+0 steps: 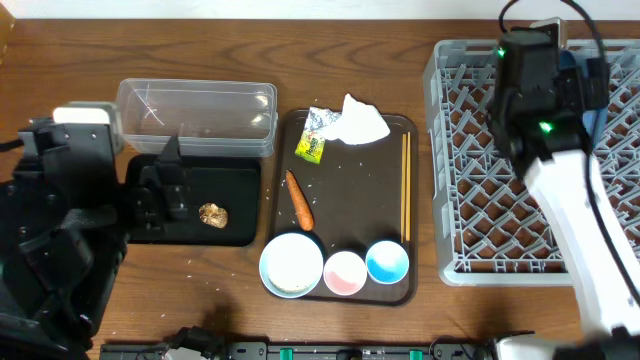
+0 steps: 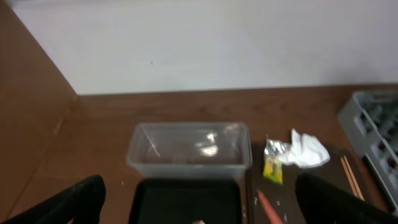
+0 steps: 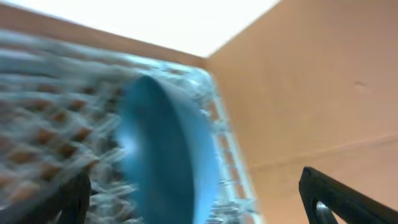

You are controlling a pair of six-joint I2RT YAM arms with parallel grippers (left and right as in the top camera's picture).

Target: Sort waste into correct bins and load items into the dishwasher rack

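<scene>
1. Overhead: fixed above the table, facing straight down, far enough off to take in the clear tub [image 1: 197,115] and black tray [image 1: 240,190] at left, the brown serving tray [image 1: 360,190] mid-scene and the dishwasher rack [image 1: 470,200] at right.
2. Left wrist: high over the black tray, facing the far wall, fairly near. Shares with overhead the tub, crumpled tissue [image 2: 309,151], wrapper [image 2: 272,165], chopsticks [image 2: 351,177] and the rack's far left corner.
3. Right wrist: very near, tilted and blurred, seemingly by the rack's far right corner, facing the blue dish [image 3: 161,155]. Shares the rack with overhead.
</scene>
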